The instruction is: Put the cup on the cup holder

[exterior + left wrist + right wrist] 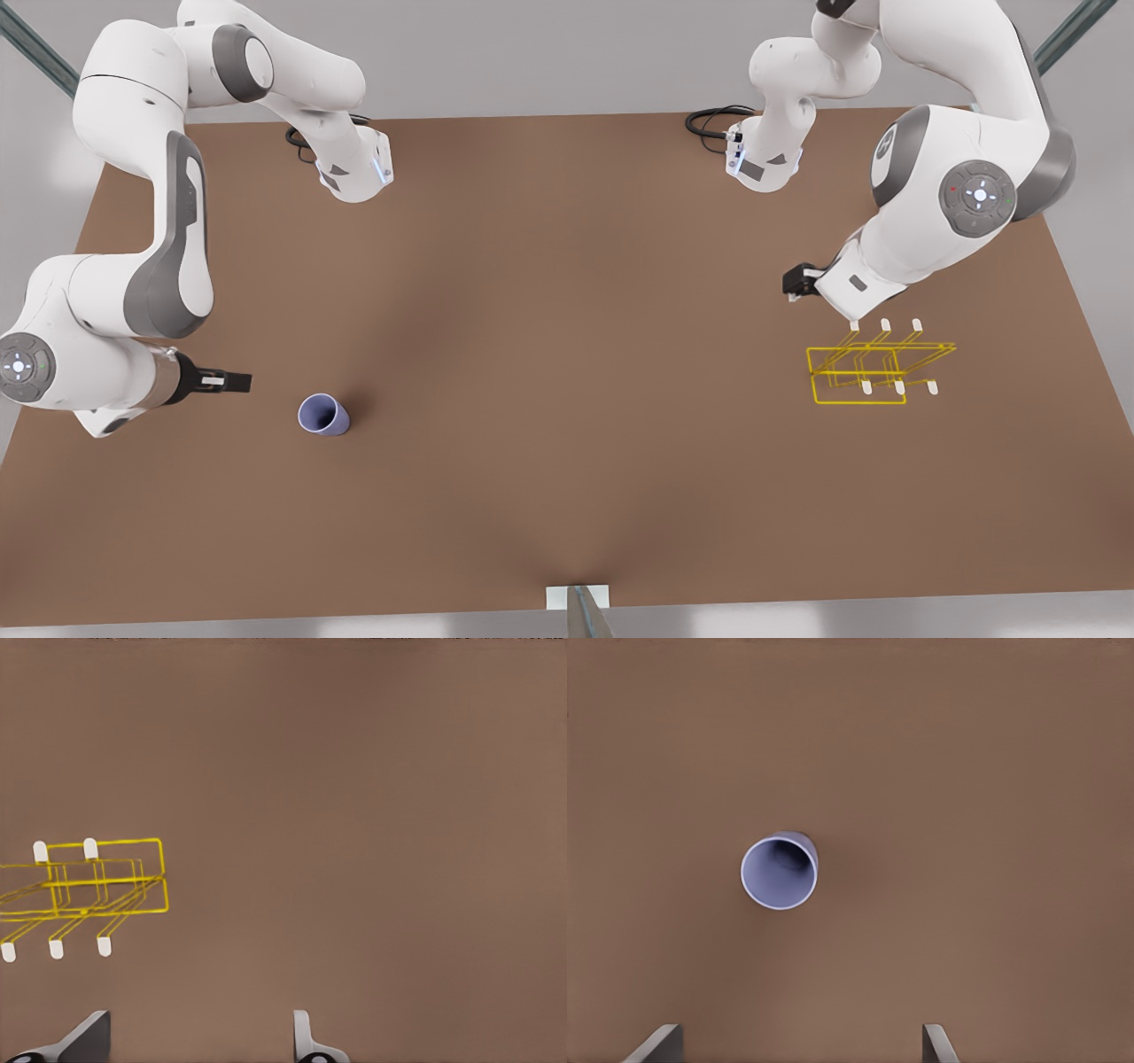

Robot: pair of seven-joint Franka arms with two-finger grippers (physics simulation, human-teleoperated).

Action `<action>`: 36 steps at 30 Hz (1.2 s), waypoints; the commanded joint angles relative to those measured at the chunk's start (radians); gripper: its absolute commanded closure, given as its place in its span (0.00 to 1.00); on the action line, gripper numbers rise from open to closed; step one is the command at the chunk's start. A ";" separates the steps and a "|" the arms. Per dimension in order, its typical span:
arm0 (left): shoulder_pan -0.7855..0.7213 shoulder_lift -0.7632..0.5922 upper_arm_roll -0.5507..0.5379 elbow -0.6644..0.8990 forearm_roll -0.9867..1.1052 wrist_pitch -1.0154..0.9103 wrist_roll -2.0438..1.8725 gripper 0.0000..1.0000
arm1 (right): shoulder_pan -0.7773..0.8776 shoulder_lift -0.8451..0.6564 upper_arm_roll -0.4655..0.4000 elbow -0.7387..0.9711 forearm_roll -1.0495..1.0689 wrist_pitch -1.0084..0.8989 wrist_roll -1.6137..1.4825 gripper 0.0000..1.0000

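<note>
**Cup and holder well apart, both grippers empty**

The cup (323, 415) stands upright on the table (567, 372) at the front view's lower left, near the right gripper (232, 382), whose fingers are spread. The cup holder (873, 363) sits at the front view's right, just below the left gripper (797, 283), fingers (306, 1041) likewise spread.

Cup holder (97, 890): cut off by the left wrist view's edge. Left pincer (199, 1041): fingertips alone visible, the rest beyond the frame. Right pincer (802, 1045): likewise cropped. Tabletop (567, 372): corners run past the front view's edges.
</note>
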 commanded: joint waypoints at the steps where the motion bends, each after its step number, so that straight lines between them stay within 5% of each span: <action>1: 0.000 -0.001 0.000 0.000 0.001 0.023 0.011 0.00 | -0.003 -0.001 0.000 0.001 0.003 0.011 -0.081 0.00; 11: -0.002 0.002 0.000 0.000 0.003 0.018 0.013 0.00 | 0.097 0.104 0.002 -0.044 0.046 -0.055 -0.018 0.00; 21: -0.023 0.065 0.000 -0.004 0.004 -0.023 0.014 0.00 | 0.088 0.068 0.025 -0.510 0.053 0.560 -0.034 0.00; 36: -0.023 0.065 0.000 -0.004 0.004 -0.045 0.013 0.00 | 0.073 0.020 0.052 -0.547 0.056 0.600 -0.037 0.00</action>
